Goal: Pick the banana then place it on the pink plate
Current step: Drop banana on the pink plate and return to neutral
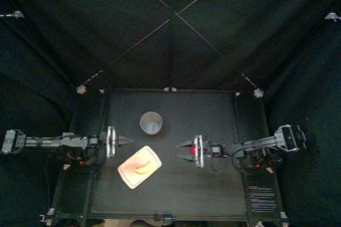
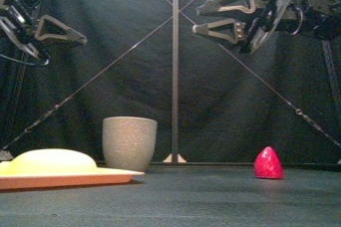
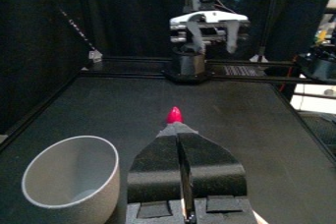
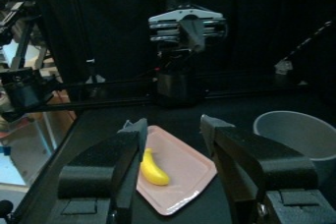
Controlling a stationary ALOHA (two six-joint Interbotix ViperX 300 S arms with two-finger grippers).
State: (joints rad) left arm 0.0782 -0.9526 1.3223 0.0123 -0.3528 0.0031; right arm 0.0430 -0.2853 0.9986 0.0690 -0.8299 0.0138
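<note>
Flat pink plastic tray (image 2: 94, 179) is seen nearest, left of centre on the black table (image 2: 200, 199). The yellow toy banana (image 2: 51, 159) is already lying on it, inside the rim, so the task is judged effectively done.

Left gripper (image 3: 182, 141): jaws pressed together, nothing held. Right gripper (image 4: 171, 126): jaws spread apart, nothing held, pointed toward the tray. Both are seen raised well clear of the table in the front view.

Risks:
- If a re-grasp is attempted, the banana could be nudged off, or the light tray shoved sideways.
- The tall grey speckled cup (image 2: 130, 142) stands just behind the tray and could be tipped by a low sweep.
- The small red pointed toy (image 2: 268, 162) lies near the right gripper and could be grabbed by mistake.
</note>
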